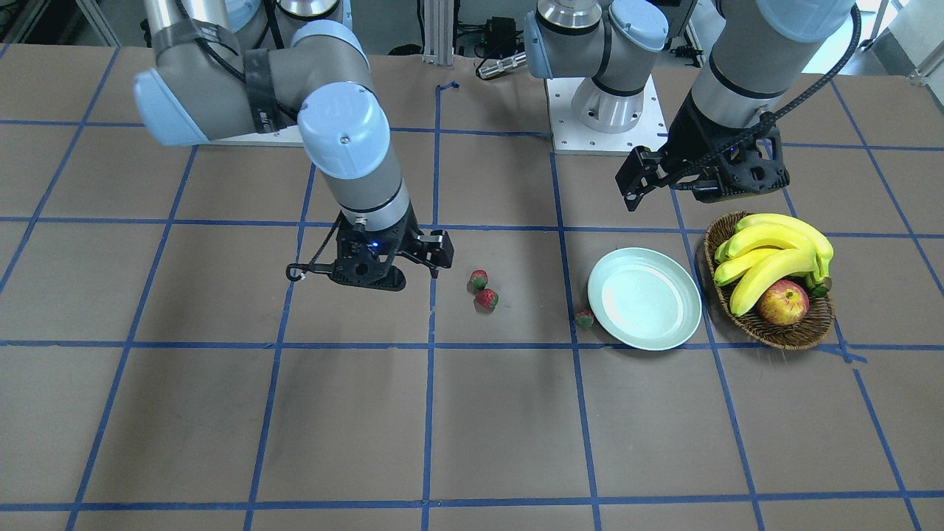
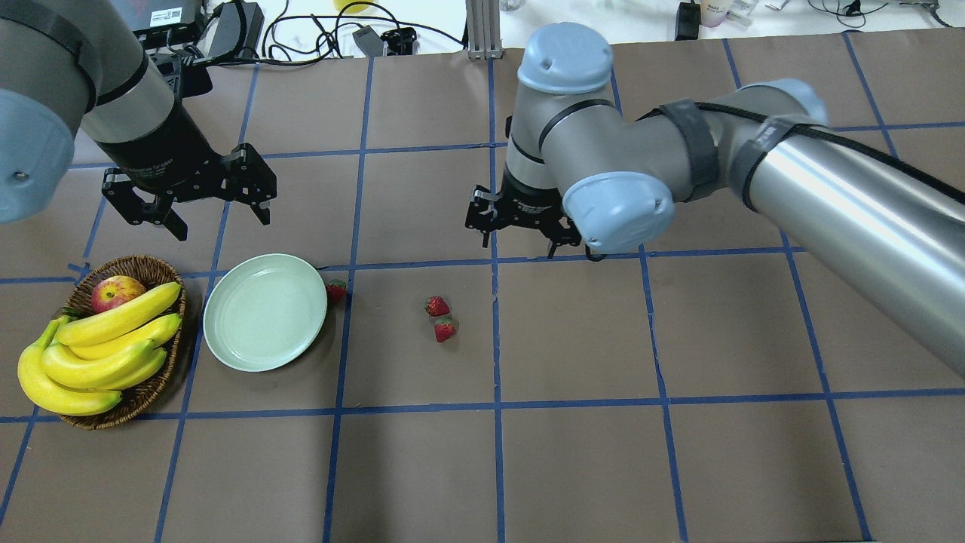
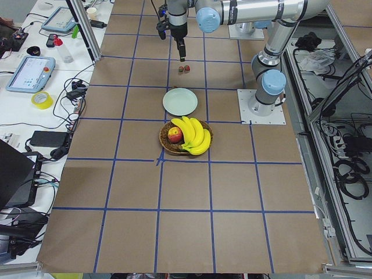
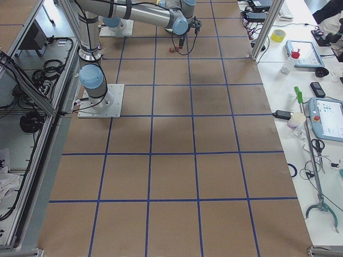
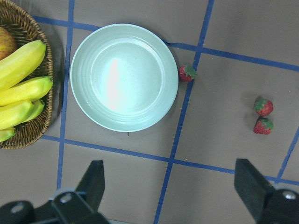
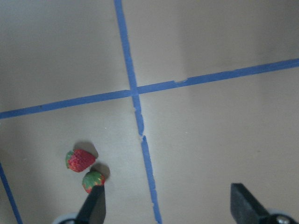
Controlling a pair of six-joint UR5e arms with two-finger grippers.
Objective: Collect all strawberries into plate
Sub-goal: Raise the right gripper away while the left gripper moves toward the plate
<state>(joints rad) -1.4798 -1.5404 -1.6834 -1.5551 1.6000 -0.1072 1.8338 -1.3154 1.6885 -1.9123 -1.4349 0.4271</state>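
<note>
Your left gripper (image 2: 223, 226) hangs wide open near the empty plate (image 2: 264, 313), and your right gripper (image 2: 519, 245) is wide open by two strawberries (image 2: 436, 305) sitting together. The third strawberry (image 2: 336, 290) is just beside the plate's rim. Nothing's collected yet, so I'd say first pick: lower the right one over a berry.

Round brown wicker basket (image 2: 124, 417): sits on brown paper-covered table (image 2: 573, 467) gridded with blue tape (image 2: 496, 362), holds bunch of yellow bananas (image 2: 98, 354) overhanging its rim and red-yellow apple (image 2: 117, 292) touching them. On white side bench (image 3: 17, 110), yellow tape roll (image 3: 42, 99).
</note>
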